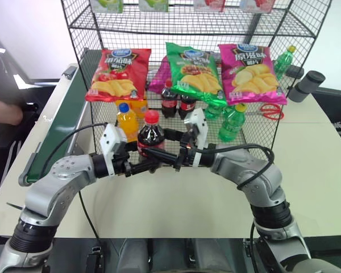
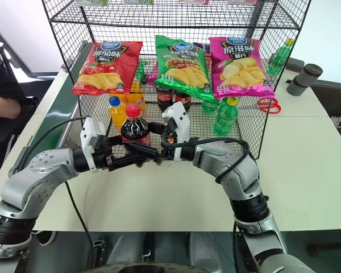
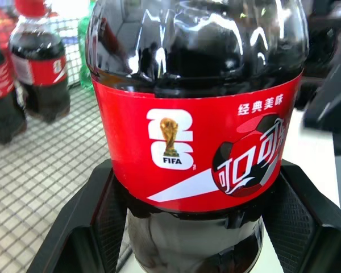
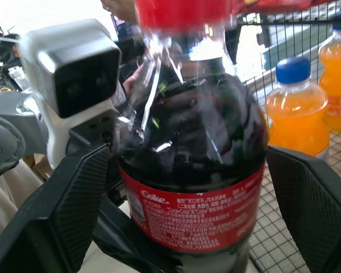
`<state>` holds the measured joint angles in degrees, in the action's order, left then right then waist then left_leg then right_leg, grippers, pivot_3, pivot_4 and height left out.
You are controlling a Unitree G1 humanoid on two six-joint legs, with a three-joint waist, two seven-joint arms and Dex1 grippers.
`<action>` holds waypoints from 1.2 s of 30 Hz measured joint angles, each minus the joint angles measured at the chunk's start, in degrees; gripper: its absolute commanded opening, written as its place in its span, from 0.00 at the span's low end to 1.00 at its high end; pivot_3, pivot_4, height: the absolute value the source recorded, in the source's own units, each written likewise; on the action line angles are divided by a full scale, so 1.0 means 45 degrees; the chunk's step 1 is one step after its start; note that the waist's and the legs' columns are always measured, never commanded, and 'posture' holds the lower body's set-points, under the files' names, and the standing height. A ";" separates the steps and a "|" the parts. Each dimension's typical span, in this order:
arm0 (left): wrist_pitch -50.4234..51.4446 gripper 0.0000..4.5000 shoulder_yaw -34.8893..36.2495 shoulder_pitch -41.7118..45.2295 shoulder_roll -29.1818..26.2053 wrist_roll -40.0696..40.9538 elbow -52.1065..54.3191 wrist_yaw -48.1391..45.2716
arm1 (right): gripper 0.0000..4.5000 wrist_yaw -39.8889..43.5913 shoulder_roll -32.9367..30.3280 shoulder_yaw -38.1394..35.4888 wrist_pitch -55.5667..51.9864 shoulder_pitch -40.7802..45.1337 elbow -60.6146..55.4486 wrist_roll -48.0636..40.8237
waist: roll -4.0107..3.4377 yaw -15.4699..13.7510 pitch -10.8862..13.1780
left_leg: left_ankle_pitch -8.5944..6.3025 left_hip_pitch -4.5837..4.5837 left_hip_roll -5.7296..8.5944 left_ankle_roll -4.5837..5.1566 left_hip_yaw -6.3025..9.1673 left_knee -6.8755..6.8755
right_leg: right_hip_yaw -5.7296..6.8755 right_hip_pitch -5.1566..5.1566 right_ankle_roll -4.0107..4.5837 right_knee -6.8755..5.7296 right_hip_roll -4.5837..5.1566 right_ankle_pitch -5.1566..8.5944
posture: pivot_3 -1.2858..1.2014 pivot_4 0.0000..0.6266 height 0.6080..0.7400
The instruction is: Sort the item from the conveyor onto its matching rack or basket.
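Facing left wrist: cola bottle (image 3: pixel 196 148) FIFA label; right wrist: small print.

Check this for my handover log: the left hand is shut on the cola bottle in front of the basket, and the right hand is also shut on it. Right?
One part is wrong. The left hand is shut on the cola bottle in front of the basket, but the right hand is open: in the right wrist view its fingers stand either side of the bottle with gaps.

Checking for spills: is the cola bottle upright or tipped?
Upright: the cola bottle has its red cap on top, held in the left hand.
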<state>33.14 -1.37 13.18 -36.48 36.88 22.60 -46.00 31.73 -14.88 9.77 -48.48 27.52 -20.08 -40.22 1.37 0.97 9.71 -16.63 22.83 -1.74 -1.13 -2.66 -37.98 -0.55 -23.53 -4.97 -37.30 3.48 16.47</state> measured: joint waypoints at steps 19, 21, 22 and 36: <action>-0.0221 0.98 0.0453 -0.0729 0.0017 -0.0312 0.0013 -0.0261 | 0.66 -0.0137 0.0206 -0.0085 0.0353 -0.0092 0.0206 0.0526 | 0.0000 0.0024 0.0000 | 0.0000 0.0003 -0.0011 0.0001 0.0005 -0.0009 | 0.0000 -0.0009 -0.0004 -0.0019 -0.0023 0.0000 | 0.52 0.24 1.00; -0.0280 0.98 0.0903 -0.1322 -0.0255 -0.0354 0.0004 -0.0244 | 0.66 -0.0423 0.0278 -0.0253 0.0920 -0.0089 0.0572 0.1045 | -0.0001 0.0041 0.0000 | 0.0000 0.0000 -0.0014 0.0001 0.0003 -0.0009 | -0.0003 -0.0012 -0.0003 -0.0025 -0.0026 0.0000 | 0.52 0.24 1.00; -0.0381 0.98 0.1250 -0.1781 -0.0410 -0.0432 0.0006 -0.0237 | 0.66 -0.0605 0.0278 -0.0361 0.1310 -0.0090 0.0837 0.1423 | 0.0000 0.0037 0.0000 | 0.0000 -0.0001 -0.0014 0.0001 0.0002 -0.0009 | -0.0004 -0.0013 -0.0003 -0.0030 -0.0025 0.0000 | 0.52 0.24 1.00; -0.2139 0.98 0.2158 -0.3091 0.0526 -0.1823 -0.0527 0.0844 | 0.66 -0.1764 0.1577 -0.0461 0.9273 -0.0866 0.7615 0.6216 | -0.0001 0.0046 0.0001 | 0.0001 -0.0007 -0.0012 -0.0002 -0.0011 -0.0012 | -0.0012 -0.0015 -0.0003 -0.0044 -0.0019 0.0000 | 0.52 0.24 1.00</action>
<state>23.51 8.34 -0.73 -34.11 28.68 20.23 -42.21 23.80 -7.79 7.70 -6.75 23.62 14.18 -12.25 1.36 1.18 9.71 -16.63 22.80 -1.80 -1.14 -2.71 -38.04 -0.61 -23.60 -4.99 -37.50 3.39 16.47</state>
